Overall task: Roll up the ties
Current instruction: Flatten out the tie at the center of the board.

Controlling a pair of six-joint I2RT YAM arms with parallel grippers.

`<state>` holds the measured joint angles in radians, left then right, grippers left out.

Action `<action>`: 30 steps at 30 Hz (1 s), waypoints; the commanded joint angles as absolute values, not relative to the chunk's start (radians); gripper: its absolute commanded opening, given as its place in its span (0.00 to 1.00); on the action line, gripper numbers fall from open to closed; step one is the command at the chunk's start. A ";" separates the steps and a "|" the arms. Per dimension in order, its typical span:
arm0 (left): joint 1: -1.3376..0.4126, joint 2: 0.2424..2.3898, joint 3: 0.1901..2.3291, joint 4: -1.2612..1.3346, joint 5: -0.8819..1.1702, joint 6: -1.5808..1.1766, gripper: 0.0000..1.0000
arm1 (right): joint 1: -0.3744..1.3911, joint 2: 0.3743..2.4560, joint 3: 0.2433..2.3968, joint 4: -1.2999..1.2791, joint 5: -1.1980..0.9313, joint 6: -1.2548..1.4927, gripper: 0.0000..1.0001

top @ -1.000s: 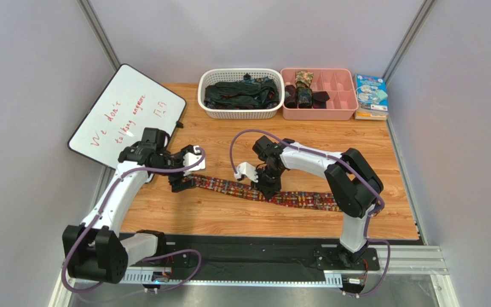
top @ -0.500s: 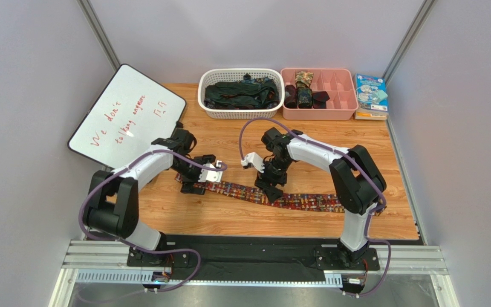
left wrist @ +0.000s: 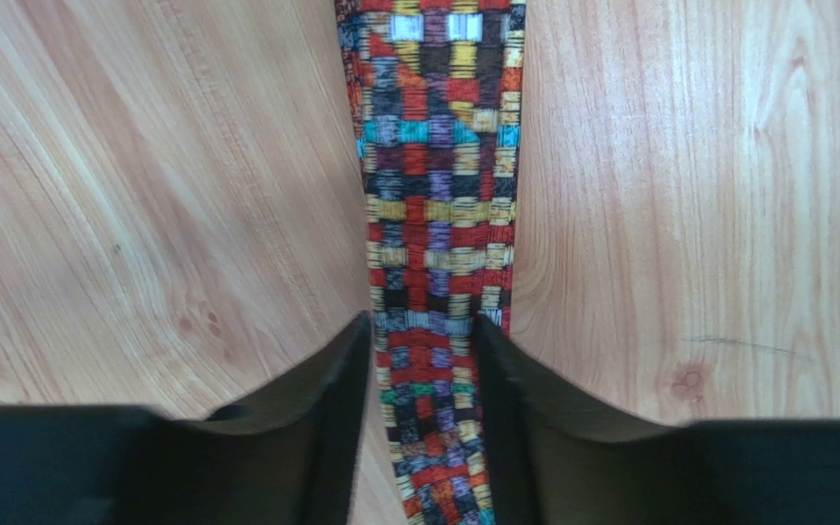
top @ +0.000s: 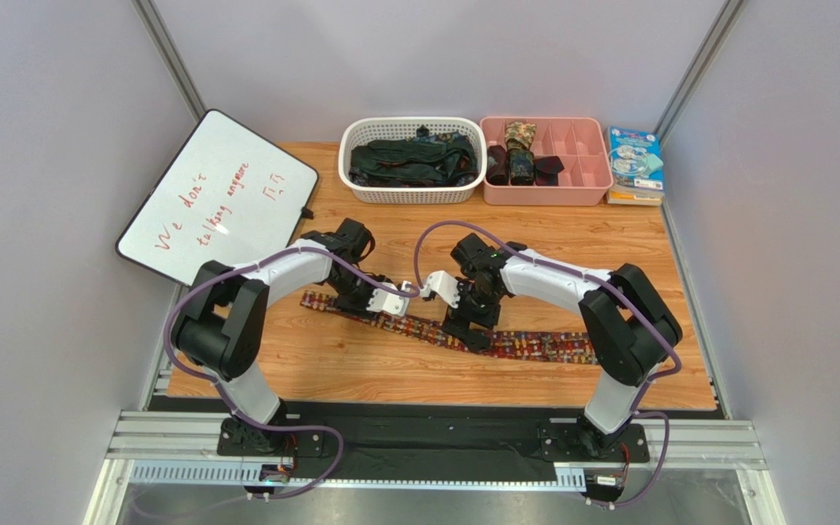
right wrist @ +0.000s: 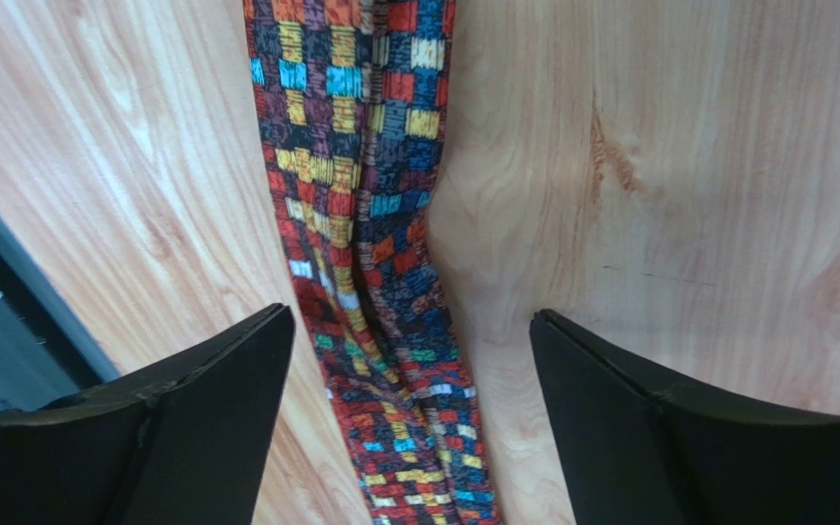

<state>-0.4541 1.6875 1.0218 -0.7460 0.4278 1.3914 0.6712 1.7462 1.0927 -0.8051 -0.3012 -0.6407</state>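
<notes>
left gripper (left wrist: pixel 422 328): my fingers (left wrist: pixel 320 427) are drawn in tight, one pressed against each edge of the tie (left wrist: pixel 435 219), which narrows between them
right gripper (right wrist: pixel 411 317): my fingers (right wrist: pixel 622 427) stand wide apart and straddle the same tie without touching it; the strip runs closer to one finger than the other
tie: patterned in red, orange, yellow and blue, flat and unrolled on the table (top: pixel 633 328), running on past both pairs of fingertips
spacing: my two grippers sit near each other along the tie, the left on the narrower stretch
basket (top: pixel 361 188): white, well beyond my fingertips at the far edge, with dark ties (top: pixel 408 161) heaped inside
tray (top: pixel 583 188): pink, just beside the basket, with rolled coils (top: pixel 520 153) in its compartments nearest the basket
whiteboard (top: pixel 211 197): out past my left arm, red writing on it
</notes>
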 commanded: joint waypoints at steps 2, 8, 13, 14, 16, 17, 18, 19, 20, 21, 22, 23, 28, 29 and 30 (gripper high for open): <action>-0.480 1.707 1.054 -0.782 0.382 1.365 0.34 | 0.658 1.781 1.049 -0.755 -0.216 -0.736 0.73; -0.491 1.668 1.031 -0.825 0.391 1.329 0.31 | 0.611 1.809 1.081 -0.813 -0.259 -0.811 0.57; -0.494 1.638 1.032 -0.862 0.437 1.211 0.43 | 0.578 1.802 1.077 -0.834 -0.262 -0.925 0.70; -0.494 1.626 1.031 -0.864 0.458 1.183 0.43 | 0.568 1.805 1.077 -0.842 -0.255 -0.948 0.70; -0.494 1.614 1.023 -0.865 0.474 1.140 0.44 | 0.540 1.825 1.092 -0.856 -0.249 -1.011 0.70; -0.494 1.608 1.022 -0.864 0.479 1.094 0.47 | 0.532 1.835 1.101 -0.882 -0.242 -1.023 0.70; -0.491 1.605 1.022 -0.859 0.474 1.072 0.53 | 0.520 1.842 1.120 -0.899 -0.244 -1.043 0.70; -0.485 1.597 1.022 -0.851 0.476 1.051 0.55 | 0.514 1.841 1.129 -0.911 -0.244 -1.046 0.73; -0.476 1.579 1.023 -0.851 0.483 1.037 0.58 | 0.509 1.833 1.135 -0.943 -0.261 -1.046 0.76; -0.453 1.569 1.029 -0.856 0.488 1.035 0.63 | 0.503 1.816 1.144 -0.960 -0.273 -1.039 0.78; -0.440 1.560 1.032 -0.861 0.486 1.042 0.65 | 0.503 1.772 1.144 -0.977 -0.287 -1.032 0.84; -0.430 1.543 1.035 -0.870 0.482 1.078 0.67 | 0.503 1.740 1.141 -0.995 -0.301 -1.025 0.86; -0.382 1.513 0.980 -0.868 0.367 1.215 0.84 | 0.503 1.623 1.089 -1.012 -0.270 -0.960 0.97; -0.379 1.509 0.967 -0.861 0.348 1.235 0.84 | 0.503 1.614 1.077 -1.017 -0.252 -0.960 0.97; -0.371 1.509 0.945 -0.848 0.336 1.273 0.85 | 0.502 1.609 1.063 -1.014 -0.241 -0.959 0.96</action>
